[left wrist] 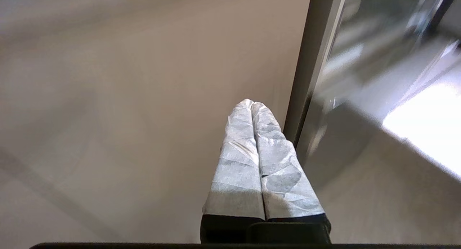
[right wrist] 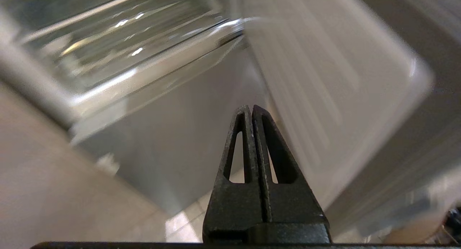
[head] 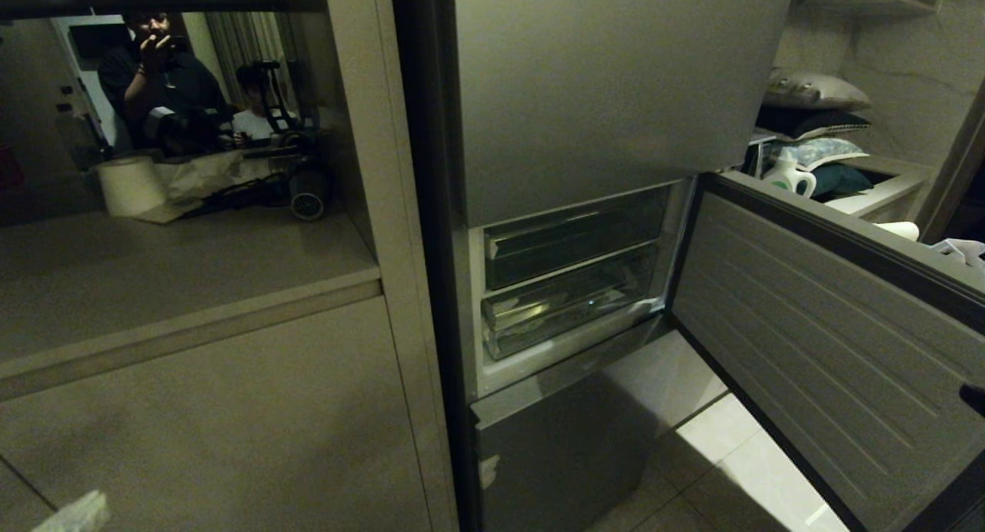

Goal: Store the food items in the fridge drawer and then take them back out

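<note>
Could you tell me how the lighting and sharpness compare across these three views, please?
Head view: dim but sharp, glints on the clear fridge drawer. Left wrist view: bright, blurred background, shut left gripper crisp, glare at the edge. Right wrist view: streaked by motion blur, shut right gripper sharp.

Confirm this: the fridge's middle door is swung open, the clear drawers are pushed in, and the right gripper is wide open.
Not quite. The right wrist view shows the right gripper shut, fingers pressed together. The door is open and the drawers are in.

Paper roll (head: 129, 184) on counter (head: 177, 262)
</note>
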Robot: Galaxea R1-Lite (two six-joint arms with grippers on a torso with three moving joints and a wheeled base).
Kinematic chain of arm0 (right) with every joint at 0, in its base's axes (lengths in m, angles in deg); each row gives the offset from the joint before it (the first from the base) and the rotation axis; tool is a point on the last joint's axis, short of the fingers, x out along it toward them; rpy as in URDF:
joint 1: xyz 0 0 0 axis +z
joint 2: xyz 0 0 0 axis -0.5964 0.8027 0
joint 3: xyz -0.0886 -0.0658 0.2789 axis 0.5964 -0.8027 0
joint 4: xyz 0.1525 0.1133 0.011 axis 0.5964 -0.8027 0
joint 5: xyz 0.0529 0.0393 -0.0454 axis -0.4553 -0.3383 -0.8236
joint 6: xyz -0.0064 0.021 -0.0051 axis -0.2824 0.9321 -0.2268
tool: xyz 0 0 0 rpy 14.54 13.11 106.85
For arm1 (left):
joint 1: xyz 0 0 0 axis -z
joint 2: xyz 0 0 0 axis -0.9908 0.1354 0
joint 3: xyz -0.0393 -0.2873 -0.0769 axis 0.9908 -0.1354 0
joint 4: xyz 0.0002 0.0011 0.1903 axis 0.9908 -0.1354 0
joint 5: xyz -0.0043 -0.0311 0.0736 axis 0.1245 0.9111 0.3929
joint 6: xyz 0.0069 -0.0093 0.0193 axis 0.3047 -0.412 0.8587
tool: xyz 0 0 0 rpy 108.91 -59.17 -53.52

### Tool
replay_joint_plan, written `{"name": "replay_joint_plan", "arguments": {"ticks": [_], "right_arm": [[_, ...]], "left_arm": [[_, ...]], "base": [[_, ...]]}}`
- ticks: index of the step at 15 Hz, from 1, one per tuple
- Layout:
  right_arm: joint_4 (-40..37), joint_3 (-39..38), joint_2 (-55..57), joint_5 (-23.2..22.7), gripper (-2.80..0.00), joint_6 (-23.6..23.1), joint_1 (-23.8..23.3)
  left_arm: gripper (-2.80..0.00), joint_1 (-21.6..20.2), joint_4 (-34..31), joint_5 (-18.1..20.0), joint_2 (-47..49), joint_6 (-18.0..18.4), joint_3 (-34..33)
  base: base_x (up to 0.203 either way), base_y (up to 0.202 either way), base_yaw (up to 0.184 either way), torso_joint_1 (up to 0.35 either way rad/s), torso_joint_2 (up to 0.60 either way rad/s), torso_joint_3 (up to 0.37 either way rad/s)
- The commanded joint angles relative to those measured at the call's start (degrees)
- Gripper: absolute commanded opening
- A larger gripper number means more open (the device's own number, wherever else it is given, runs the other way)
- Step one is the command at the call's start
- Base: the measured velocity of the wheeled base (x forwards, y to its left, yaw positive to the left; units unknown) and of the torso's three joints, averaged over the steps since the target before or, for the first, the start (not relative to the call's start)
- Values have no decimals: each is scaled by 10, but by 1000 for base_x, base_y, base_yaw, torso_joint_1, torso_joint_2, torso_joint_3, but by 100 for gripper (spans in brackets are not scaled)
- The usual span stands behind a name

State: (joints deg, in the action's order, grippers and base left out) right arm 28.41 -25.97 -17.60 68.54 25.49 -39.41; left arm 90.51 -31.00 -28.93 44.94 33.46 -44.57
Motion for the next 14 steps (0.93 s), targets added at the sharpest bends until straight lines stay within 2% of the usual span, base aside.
{"name": "replay_joint_plan", "arguments": {"ticks": [1,2,3,6,9,13,14], "right_arm": [[52,24,136,0,-280,3,-63],[84,33,169,-1,-280,2,-89],[111,37,189,0,-280,1,-107],[136,62,237,0,-280,-1,-129],[145,78,271,0,-280,-1,-163],[179,93,311,13,-280,-3,-224],[191,96,326,14,-280,-4,-252]], "left_arm": [[-280,-3,-145,-17,-134,0,-13],[-280,-3,-176,-49,-141,-2,-22],[-280,-5,-192,-63,-137,-1,-27],[-280,-40,-196,-57,-108,7,-26],[-280,-66,-196,-57,-108,41,-28],[-280,-71,-196,-46,-127,55,-28],[-280,-71,-196,-45,-136,58,-28]], "base": [[0,0,0,0,0,0],[0,0,0,0,0,0],[0,0,0,0,0,0],[0,0,0,0,0,0],[0,0,0,0,0,0],[0,0,0,0,0,0],[0,0,0,0,0,0]]}}
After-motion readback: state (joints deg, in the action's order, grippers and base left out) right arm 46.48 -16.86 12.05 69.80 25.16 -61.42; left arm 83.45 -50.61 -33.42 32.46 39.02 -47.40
